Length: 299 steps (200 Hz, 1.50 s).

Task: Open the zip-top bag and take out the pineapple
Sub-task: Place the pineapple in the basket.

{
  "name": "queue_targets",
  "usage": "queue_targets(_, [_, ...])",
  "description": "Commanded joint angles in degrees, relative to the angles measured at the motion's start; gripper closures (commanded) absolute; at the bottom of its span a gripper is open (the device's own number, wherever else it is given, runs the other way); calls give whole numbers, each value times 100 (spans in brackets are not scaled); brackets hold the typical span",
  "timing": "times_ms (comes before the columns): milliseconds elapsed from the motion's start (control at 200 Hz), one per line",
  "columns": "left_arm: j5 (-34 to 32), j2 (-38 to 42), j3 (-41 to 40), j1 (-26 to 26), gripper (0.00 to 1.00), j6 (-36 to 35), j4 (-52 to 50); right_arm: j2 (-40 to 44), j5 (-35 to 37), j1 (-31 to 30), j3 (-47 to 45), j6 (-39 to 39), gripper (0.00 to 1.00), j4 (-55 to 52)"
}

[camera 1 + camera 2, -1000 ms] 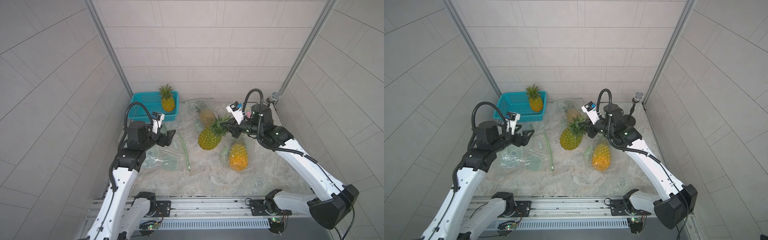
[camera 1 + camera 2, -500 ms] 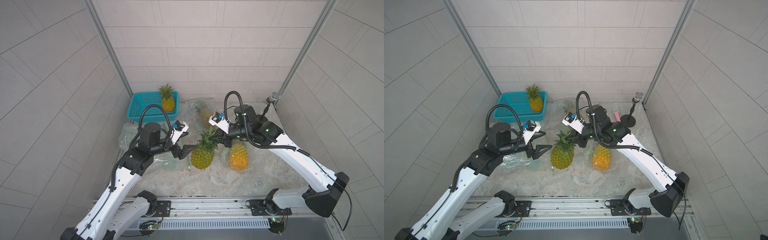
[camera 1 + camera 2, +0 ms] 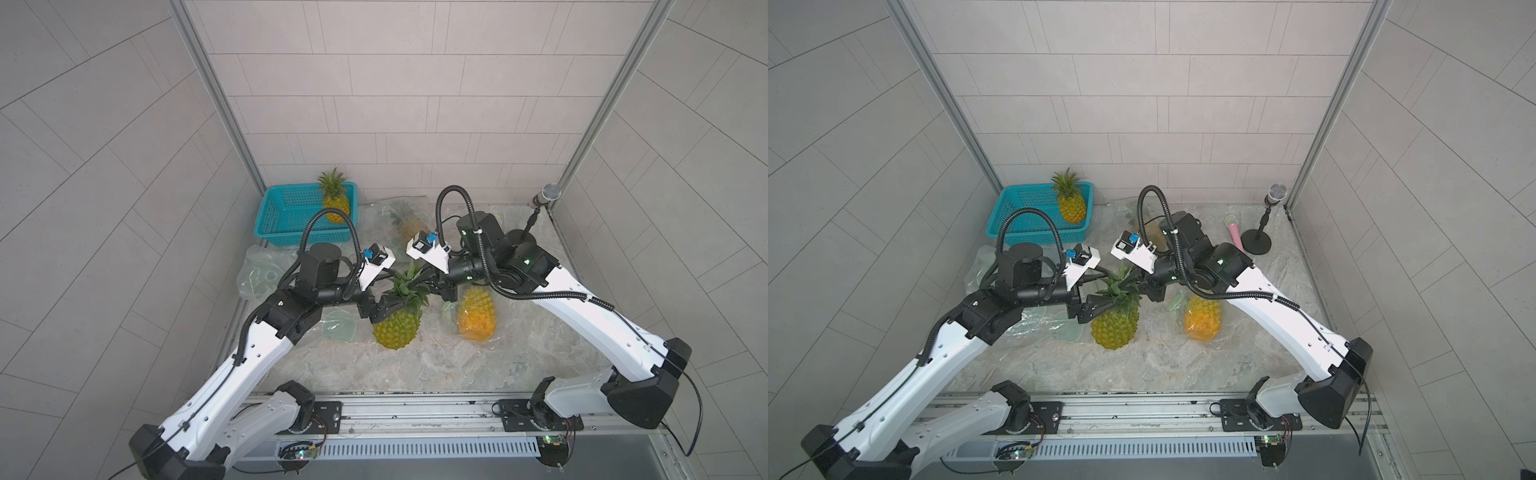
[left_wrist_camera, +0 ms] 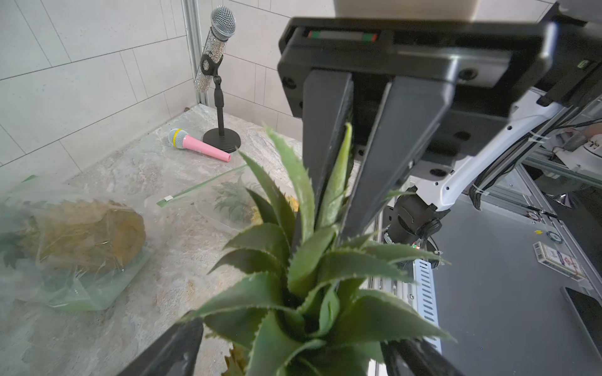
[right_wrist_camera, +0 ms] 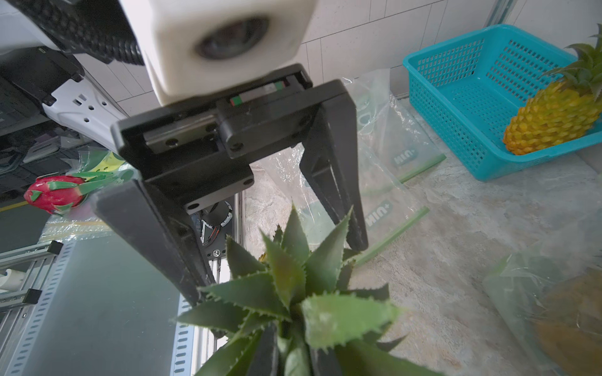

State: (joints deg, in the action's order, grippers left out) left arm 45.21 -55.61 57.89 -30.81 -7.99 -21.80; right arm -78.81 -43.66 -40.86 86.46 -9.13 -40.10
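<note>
Centre of the table: pineapple (image 3: 397, 328) is out of the bag and upright, base down at the table (image 3: 436, 365). Can't tell whether it's resting or just off the surface.

A second ago the right claw (image 3: 432, 284) had it hanging higher and further back by the crown. It has since brought it down and toward the near edge. Right claw is nearly closed, pinched on a few crown leaves. Left wrist view shows this clearly, with its fingers (image 4: 325, 146) squeezed on the centre leaves.

Left claw (image 3: 386, 309) was over by the empty zip-top bag (image 3: 338, 330) a second ago. Now it has swung in and sits spread wide either side of the crown base, gripping nothing. Right wrist view agrees: its fingers (image 5: 156, 241) are far apart with leaves between them. Can't tell whether they touch the fruit.

Bag lies flat and empty under the left arm, just beside the fruit.

My read: extraction is done, and this looks like a handover or a steadying move. A leaf pinch is a weak hold, so left should close on the crown base before right lets go, or the fruit may tip. The other bagged pineapple (image 3: 476, 316) sits near the right claw, so mind it on retreat.
</note>
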Motion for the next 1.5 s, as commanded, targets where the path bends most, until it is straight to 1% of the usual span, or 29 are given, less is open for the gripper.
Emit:
queue_targets(0, [130,-62,-73,-99,12,91,396,85,-354,-45,292,73,100,711])
queue_targets(305, [32,-212,-259,-222,12,130,414,120,-266,-45,274,287,100,993])
queue_targets(490, [-51,-223,-343,-242,19,185,534,108,-336,-57,267,389,100,1073])
queue_targets(660, [-244,-281,-434,-262,21,175,571,120,-341,-54,284,460,100,1153])
queue_targets(841, [-344,-325,-463,-281,30,210,642,132,-304,-51,284,533,100,1228])
queue_targets(871, [-355,-324,-471,-285,32,210,651,130,-286,-53,284,555,100,1241])
queue_targets(996, [-426,-322,-495,-294,50,227,694,150,-256,-54,279,605,100,1310])
queue_targets(1046, [-464,-318,-511,-295,54,228,695,153,-255,-55,284,629,100,1333])
queue_targets(1096, [-474,-291,-528,-294,62,235,712,157,-211,-58,284,640,100,1345])
queue_targets(1256, [-521,-248,-548,-295,84,279,756,197,-85,-58,280,671,100,1369])
queue_targets(1356, [-536,-214,-559,-298,91,329,812,225,42,-47,263,682,100,1390])
queue_targets(1476, [-623,-174,-618,-294,92,504,1023,296,340,-45,227,702,100,1412])
queue_targets(1491, [-641,-173,-633,-294,92,529,1054,314,413,-47,217,708,98,1416])
